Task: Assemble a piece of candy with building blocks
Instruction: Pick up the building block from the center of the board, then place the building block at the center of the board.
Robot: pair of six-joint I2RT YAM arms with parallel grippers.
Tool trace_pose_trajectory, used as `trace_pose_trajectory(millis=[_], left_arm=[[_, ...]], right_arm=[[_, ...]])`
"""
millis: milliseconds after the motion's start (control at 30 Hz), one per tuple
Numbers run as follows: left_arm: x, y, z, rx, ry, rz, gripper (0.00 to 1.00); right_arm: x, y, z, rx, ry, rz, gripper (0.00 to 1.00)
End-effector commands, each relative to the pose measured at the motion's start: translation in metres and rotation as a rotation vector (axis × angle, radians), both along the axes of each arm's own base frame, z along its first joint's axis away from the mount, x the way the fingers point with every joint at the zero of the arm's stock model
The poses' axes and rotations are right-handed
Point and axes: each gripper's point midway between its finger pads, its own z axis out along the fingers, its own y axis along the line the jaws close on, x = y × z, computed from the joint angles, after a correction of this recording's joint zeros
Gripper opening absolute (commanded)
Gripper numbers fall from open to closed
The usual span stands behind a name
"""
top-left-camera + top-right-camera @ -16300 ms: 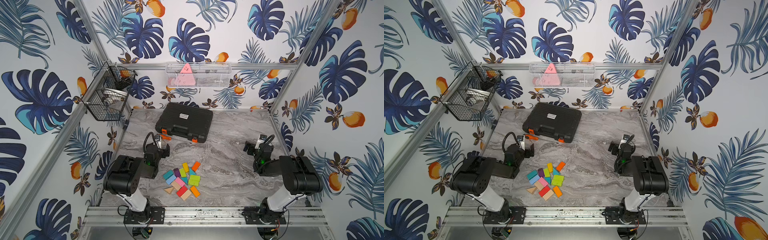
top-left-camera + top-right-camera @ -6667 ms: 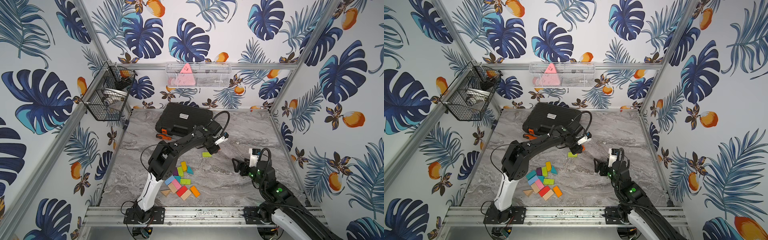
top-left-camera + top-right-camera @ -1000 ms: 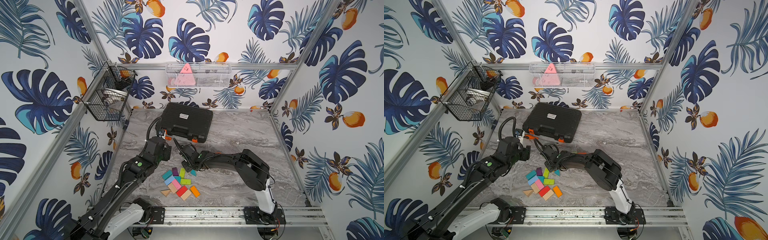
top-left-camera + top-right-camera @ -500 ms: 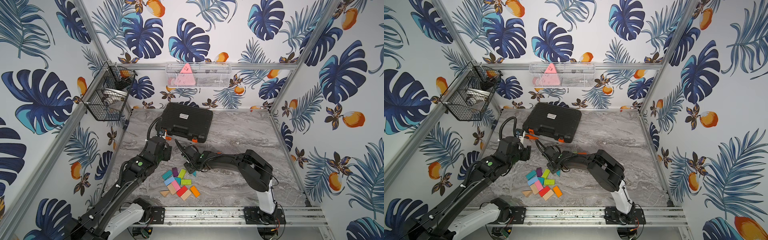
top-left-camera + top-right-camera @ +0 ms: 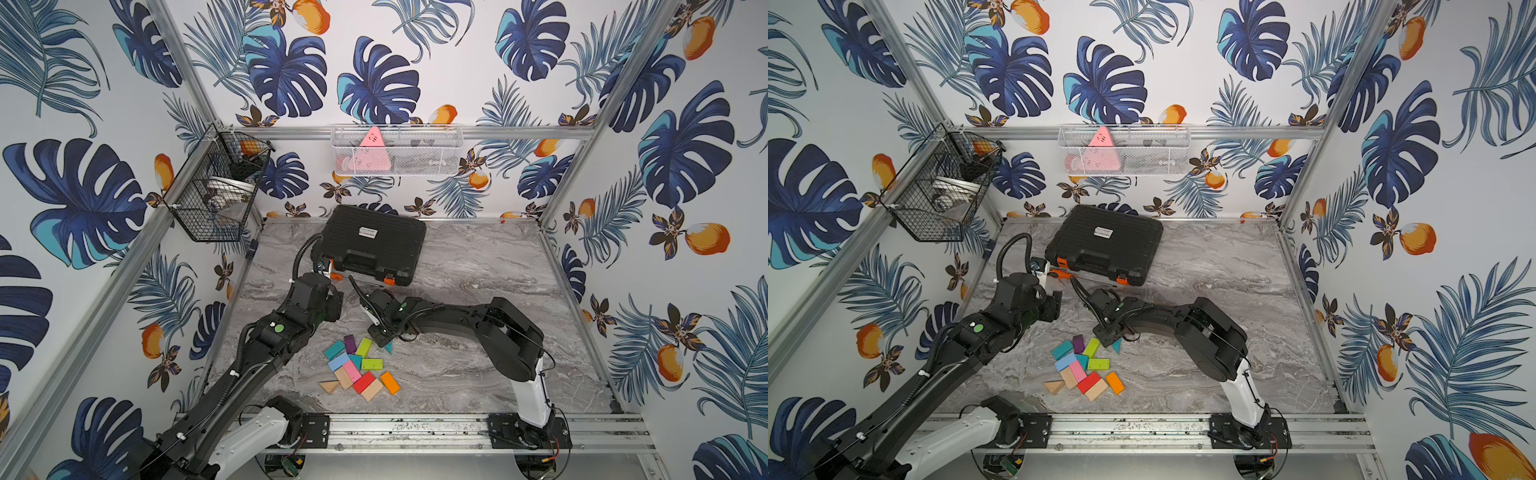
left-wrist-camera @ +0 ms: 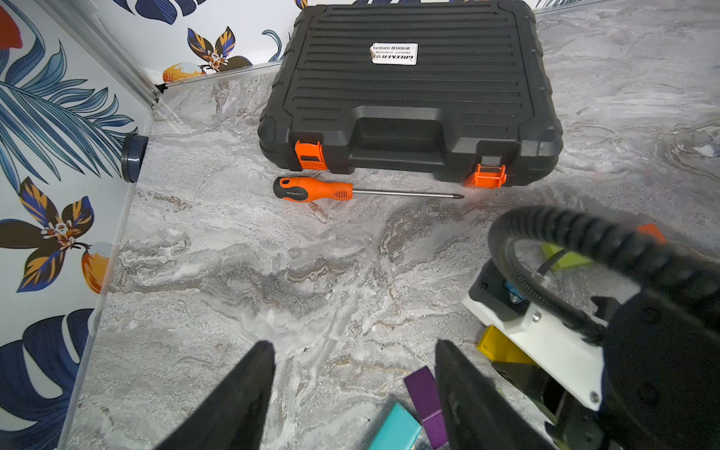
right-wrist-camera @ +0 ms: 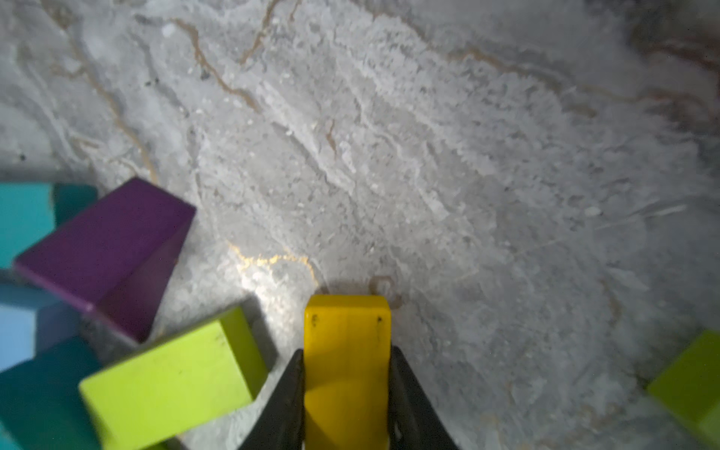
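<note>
Right wrist view: above the grey surface (image 7: pixel 428 136), at the far side of the block pile (image 5: pixel 371 364) near the front edge, the right fingers (image 7: pixel 409 405) clamp a yellow block (image 7: pixel 346 323) by its long sides, its long axis pointing straight out past the tips. The left fingers (image 6: pixel 233 401) hang spread and empty. The black case (image 6: pixel 409 97) has a label (image 6: pixel 394 53) that reads GREENER.

Both top views look steeply down from overhead on the whole marble table (image 5: pixel 478 266) — nearly identical. The left wrist camera faces the black tool case (image 6: pixel 409 97) from well above; the right sits close over a yellow block (image 7: pixel 346 343) that both wrist views show.
</note>
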Motion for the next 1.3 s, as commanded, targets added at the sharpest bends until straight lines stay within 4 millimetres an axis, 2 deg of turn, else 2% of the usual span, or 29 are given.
trace_pose_trajectory(millis=[0,133,300,333,400,467,567,800,1033,1267], left_arm=[[0.000,-0.001,0.005,-0.015,-0.015,-0.002,0.70],[-0.001,-0.001,0.006,-0.018,-0.020,-0.003,0.70],[-0.002,-0.003,0.008,-0.033,-0.028,-0.015,0.70],[-0.002,-0.004,0.008,-0.035,-0.027,-0.018,0.70],[-0.002,-0.006,0.007,-0.044,-0.023,-0.024,0.70],[-0.003,-0.008,0.006,-0.057,-0.014,-0.034,0.70],[-0.004,-0.011,0.005,-0.069,-0.018,-0.047,0.70],[-0.001,-0.018,0.000,-0.086,0.007,-0.071,0.70],[0.000,-0.020,-0.001,-0.092,0.012,-0.076,0.70],[0.001,-0.019,-0.002,-0.083,0.012,-0.072,0.70]], right_arm=[[-0.004,0.005,0.023,0.043,-0.004,0.102,0.29],[0.013,0.004,0.050,0.081,-0.071,0.166,0.27],[0.033,-0.019,0.077,0.163,-0.104,0.196,0.25],[0.035,-0.025,0.081,0.179,-0.110,0.219,0.25],[0.026,-0.036,0.082,0.178,-0.108,0.348,0.26],[0.021,-0.054,0.074,0.081,-0.151,0.457,0.27],[0.022,-0.068,0.060,-0.017,-0.165,0.529,0.28],[0.029,-0.079,0.033,-0.097,-0.160,0.569,0.28],[0.027,-0.089,0.004,-0.148,-0.102,0.599,0.27],[0.032,-0.095,-0.008,-0.159,-0.106,0.604,0.28]])
